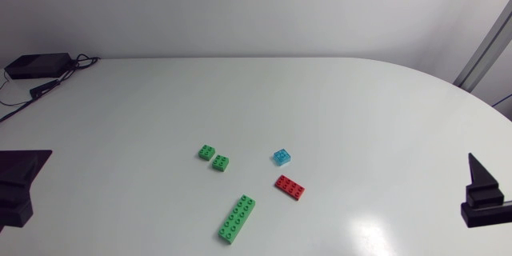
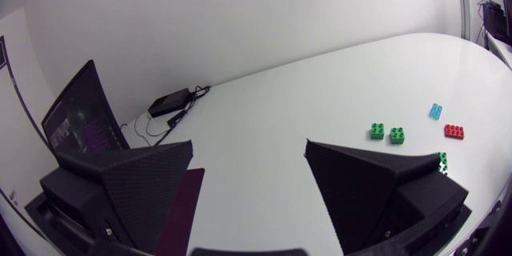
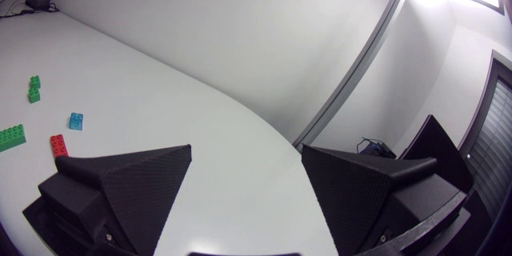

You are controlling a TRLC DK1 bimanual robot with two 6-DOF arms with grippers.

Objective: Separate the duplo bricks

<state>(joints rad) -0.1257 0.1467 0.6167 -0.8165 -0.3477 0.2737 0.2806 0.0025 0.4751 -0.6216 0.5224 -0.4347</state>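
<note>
Five duplo bricks lie singly near the table's middle. Two small green bricks (image 1: 206, 152) (image 1: 220, 162) sit close together with a narrow gap. A light blue brick (image 1: 281, 157) and a flat red brick (image 1: 290, 186) lie to their right. A long green brick (image 1: 238, 218) lies nearest the front edge. My left gripper (image 1: 26, 172) moves slowly above the left edge, open and empty (image 2: 248, 180), with the long green brick (image 2: 441, 162) half hidden behind one finger. My right gripper (image 1: 481, 190) moves above the right edge, open and empty (image 3: 246, 184), far from the bricks.
A black box (image 1: 36, 66) with cables sits at the table's far left corner, well away from the bricks. The white tabletop (image 1: 336, 104) spreads wide around the brick group on every side.
</note>
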